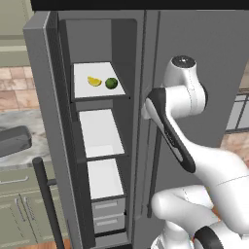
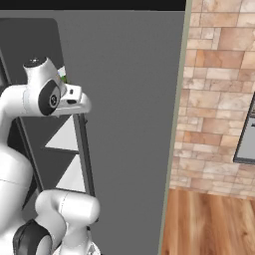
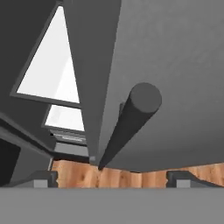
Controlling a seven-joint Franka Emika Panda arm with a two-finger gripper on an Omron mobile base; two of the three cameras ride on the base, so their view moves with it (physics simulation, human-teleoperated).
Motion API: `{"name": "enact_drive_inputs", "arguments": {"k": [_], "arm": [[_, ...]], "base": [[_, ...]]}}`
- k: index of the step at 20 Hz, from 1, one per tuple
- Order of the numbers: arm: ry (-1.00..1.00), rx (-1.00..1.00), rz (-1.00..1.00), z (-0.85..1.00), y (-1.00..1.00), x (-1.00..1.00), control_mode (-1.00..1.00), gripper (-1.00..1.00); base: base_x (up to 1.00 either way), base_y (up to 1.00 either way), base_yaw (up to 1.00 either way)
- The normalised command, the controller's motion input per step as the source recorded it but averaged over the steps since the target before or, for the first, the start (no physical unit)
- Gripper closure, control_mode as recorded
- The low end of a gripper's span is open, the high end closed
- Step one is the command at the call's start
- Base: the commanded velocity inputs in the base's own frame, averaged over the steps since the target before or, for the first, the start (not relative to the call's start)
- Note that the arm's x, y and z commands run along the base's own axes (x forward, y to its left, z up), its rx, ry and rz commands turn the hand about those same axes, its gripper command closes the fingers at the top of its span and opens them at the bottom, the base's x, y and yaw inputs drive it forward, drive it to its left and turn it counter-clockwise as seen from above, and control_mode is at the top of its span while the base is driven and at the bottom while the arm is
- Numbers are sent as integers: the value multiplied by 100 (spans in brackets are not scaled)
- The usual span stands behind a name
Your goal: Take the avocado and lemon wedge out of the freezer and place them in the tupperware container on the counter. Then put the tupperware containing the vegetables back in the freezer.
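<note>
freezer [image 1: 99, 146]: door swung open to the left, white shelves and grey lower drawers exposed
lemon wedge [image 1: 94, 81]: on the top white shelf, left of the avocado, close beside it
avocado [image 1: 111, 83]: same shelf, toward its right edge
tupperware container [image 1: 13, 140]: on the table [image 1: 22, 121] at far left, well apart from the arm
bar handle [image 3: 127, 124]: dark rod on the closed right-hand door, running down between the two tips in the hand view, ahead of them and not touched
jaws [image 3: 111, 178]: spread wide, holding nothing; tips sit at either side of the handle's line, over the wood floor [image 3: 131, 175]
fruit relative to jaws: both up on the shelf, well left of the hand, out of reach
</note>
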Motion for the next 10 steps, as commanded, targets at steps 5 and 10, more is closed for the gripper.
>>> {"name": "enact_drive_inputs", "arguments": {"k": [5, 10], "arm": [[-17, -15, 15, 37, 30, -1, -100, -100], [-13, -15, 17, 43, 34, 0, -100, -100]], "base": [[0, 0, 0], [0, 0, 0]]}}
